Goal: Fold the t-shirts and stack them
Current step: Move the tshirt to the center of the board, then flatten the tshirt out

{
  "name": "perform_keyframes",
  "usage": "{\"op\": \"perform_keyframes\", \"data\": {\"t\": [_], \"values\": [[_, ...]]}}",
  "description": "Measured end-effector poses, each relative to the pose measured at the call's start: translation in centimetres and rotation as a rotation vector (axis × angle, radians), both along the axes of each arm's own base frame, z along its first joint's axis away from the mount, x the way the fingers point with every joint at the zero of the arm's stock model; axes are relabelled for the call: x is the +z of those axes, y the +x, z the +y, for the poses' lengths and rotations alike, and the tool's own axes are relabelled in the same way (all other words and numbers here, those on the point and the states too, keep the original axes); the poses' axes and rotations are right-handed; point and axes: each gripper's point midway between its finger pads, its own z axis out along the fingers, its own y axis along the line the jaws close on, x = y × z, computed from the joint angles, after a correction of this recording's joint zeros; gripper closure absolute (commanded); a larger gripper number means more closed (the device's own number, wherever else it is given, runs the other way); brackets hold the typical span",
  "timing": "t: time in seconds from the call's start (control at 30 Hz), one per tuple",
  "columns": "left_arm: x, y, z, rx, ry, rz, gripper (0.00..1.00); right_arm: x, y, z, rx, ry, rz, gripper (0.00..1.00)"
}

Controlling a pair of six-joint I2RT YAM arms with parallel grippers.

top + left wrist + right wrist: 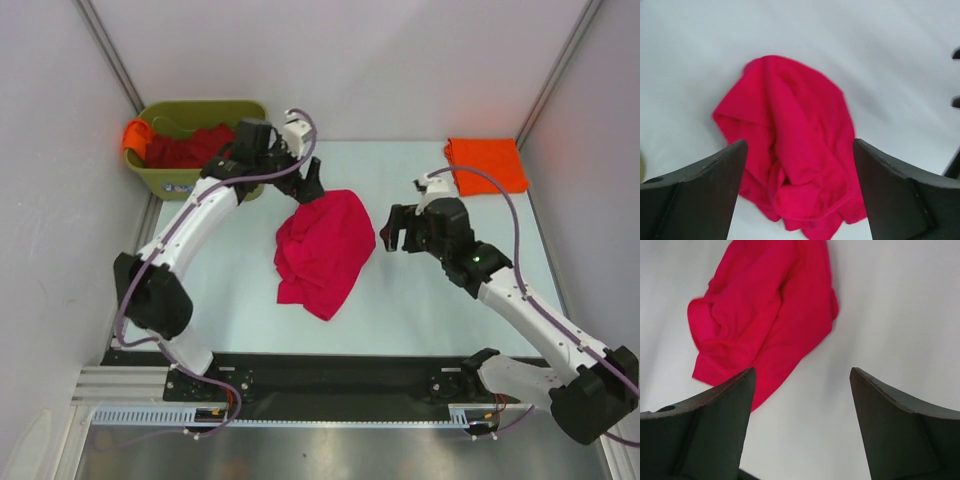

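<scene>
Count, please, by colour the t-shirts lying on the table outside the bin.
Pink tee: 1
Orange tee: 1
Total: 2

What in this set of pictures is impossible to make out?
- Top view: how many dark red t-shirts lie in the bin; they are heaped, and the left arm covers its right end.
- Left wrist view: near edge of the crimson t-shirt, cut off by the frame bottom.
- Right wrist view: its far part, cut off by the frame top.
</scene>
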Motion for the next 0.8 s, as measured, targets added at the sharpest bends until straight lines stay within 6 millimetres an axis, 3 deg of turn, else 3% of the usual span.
{"op": "perform_keyframes", "data": {"t": [0.1, 0.17, 0.23, 0.33, 0.47, 0.63, 0.73, 0.8], "values": [[-0.7, -0.5, 3.5, 0.068, 0.031, -0.065, 0.16, -1.9, -1.9, 3.2, 0.093, -0.042, 0.045, 0.22], [-2.4, -2.1, 6.0, 0.103, 0.080, -0.069, 0.19, -3.5, -3.2, 5.2, 0.157, -0.084, 0.071, 0.23], [-4.6, -3.6, 7.3, 0.105, 0.113, -0.059, 0.21, -5.2, -5.7, 8.3, 0.271, -0.127, 0.078, 0.24], [-9.5, -5.9, 9.0, 0.109, 0.159, 0.029, 0.21, -7.5, -8.1, 11.3, 0.398, -0.155, 0.078, 0.25], [-14.2, -7.3, 12.1, 0.179, 0.191, 0.148, 0.20, -9.2, -7.8, 14.5, 0.481, -0.148, 0.036, 0.28], [-14.7, -6.2, 16.3, 0.316, 0.169, 0.166, 0.14, -13.1, -6.6, 18.0, 0.552, -0.277, 0.035, 0.33], [-14.3, -6.0, 18.1, 0.370, 0.161, 0.160, 0.13, -14.5, -5.6, 20.4, 0.588, -0.338, 0.032, 0.37], [-13.9, -5.9, 18.9, 0.393, 0.155, 0.150, 0.12, -15.1, -5.2, 21.0, 0.591, -0.378, 0.038, 0.43]]}}
